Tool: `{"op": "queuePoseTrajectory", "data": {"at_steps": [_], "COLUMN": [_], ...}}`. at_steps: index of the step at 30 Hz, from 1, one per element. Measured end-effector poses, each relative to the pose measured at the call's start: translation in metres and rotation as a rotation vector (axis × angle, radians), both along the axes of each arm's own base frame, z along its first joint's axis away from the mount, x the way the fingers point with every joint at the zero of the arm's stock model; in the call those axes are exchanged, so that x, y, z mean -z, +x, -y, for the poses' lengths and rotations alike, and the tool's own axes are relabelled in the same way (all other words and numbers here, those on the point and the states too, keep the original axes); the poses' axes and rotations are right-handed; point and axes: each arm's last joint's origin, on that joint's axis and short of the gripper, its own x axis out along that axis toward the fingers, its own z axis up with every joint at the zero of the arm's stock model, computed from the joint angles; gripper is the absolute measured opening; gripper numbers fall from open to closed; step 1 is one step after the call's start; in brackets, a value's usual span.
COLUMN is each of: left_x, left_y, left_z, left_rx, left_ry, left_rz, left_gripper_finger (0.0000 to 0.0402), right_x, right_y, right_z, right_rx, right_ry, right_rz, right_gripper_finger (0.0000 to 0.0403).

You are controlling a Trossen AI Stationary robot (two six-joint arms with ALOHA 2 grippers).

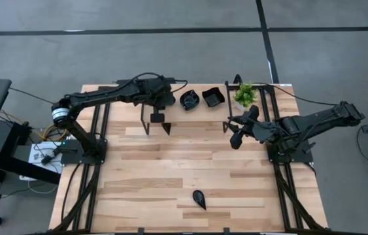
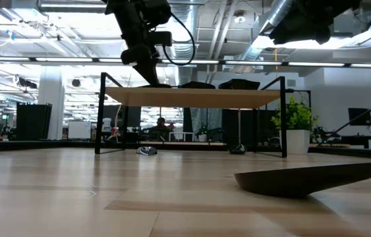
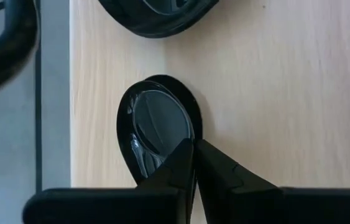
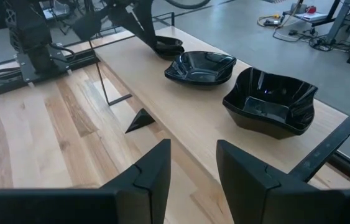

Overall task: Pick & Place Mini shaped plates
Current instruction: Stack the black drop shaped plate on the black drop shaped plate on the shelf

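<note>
Three glossy black mini shaped plates are on a raised wooden shelf [image 4: 212, 118] at the table's far edge. They are an oval one [image 3: 156, 121], a scalloped one [image 4: 201, 65] and a squarish deep one [image 4: 271, 102]. My left gripper [image 3: 193, 152] reaches over the shelf's left part [image 1: 168, 100], slanting down, and is shut on the oval plate. A teardrop plate [image 1: 199, 199] lies on the table near its front edge. My right gripper [image 4: 193, 168] hangs open over the table's right side [image 1: 236, 134], pointing toward the shelf and holding nothing. My left gripper pinches the oval plate's rim [image 3: 190, 140] at one end, one finger over the inside and one outside. The fingers slant down from the table's left. The plate is level at the shelf top, close to the shelf's far edge; I cannot tell whether it rests there.
A small potted plant [image 1: 244, 94] stands at the shelf's right end. The shelf's black legs [image 4: 103, 81] stand on the table. The scalloped plate [image 3: 156, 12] sits just beyond the held one. Bare wood lies between the shelf and the teardrop plate [image 2: 304, 179].
</note>
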Motion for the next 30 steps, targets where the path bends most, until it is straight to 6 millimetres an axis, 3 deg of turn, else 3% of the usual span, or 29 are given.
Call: {"op": "queuePoseTrajectory", "data": {"at_steps": [21, 30], "left_x": [-0.001, -0.001], "left_y": [0.005, 0.005], "left_z": [0.011, 0.010], "left_rx": [0.060, 0.041], "left_ry": [0.029, 0.062], "left_rz": [-0.003, -0.012], "left_gripper_finger": [0.0020, 0.0064], "right_x": [0.001, 0.001], "right_y": [0.000, 0.000], "right_z": [0.000, 0.000], "right_rx": [0.000, -0.001], "right_ry": [-0.002, -0.003], "right_rz": [-0.006, -0.007], "right_gripper_finger": [0.0124, 0.0124]}}
